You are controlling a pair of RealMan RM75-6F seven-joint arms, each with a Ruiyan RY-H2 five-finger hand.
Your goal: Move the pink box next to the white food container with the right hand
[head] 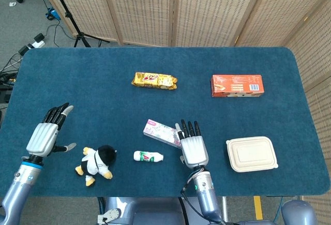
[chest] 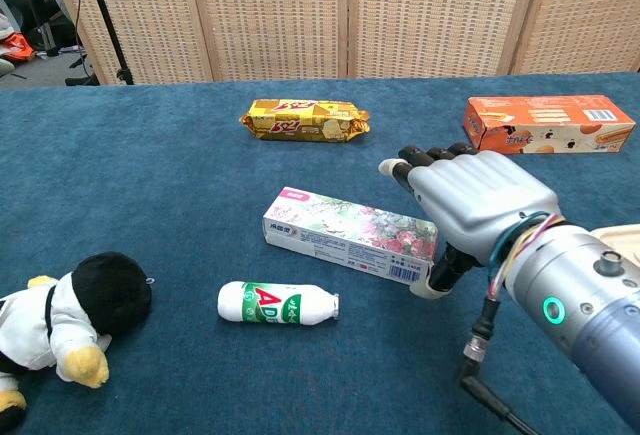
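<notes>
Pink floral box (chest: 350,232), long, flat

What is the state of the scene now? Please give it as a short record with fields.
target: pink box, flat on the table
goal place: white food container, lid on
right hand: open, at the box's right end, grip not yet seen
left hand: open, holds nothing
others: small bottle, plush toy, orange box

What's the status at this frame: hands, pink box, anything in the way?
Right hand open, over the pink box end, no grip yet. Left hand open, idle. White food container to the right, path between bare.
</notes>
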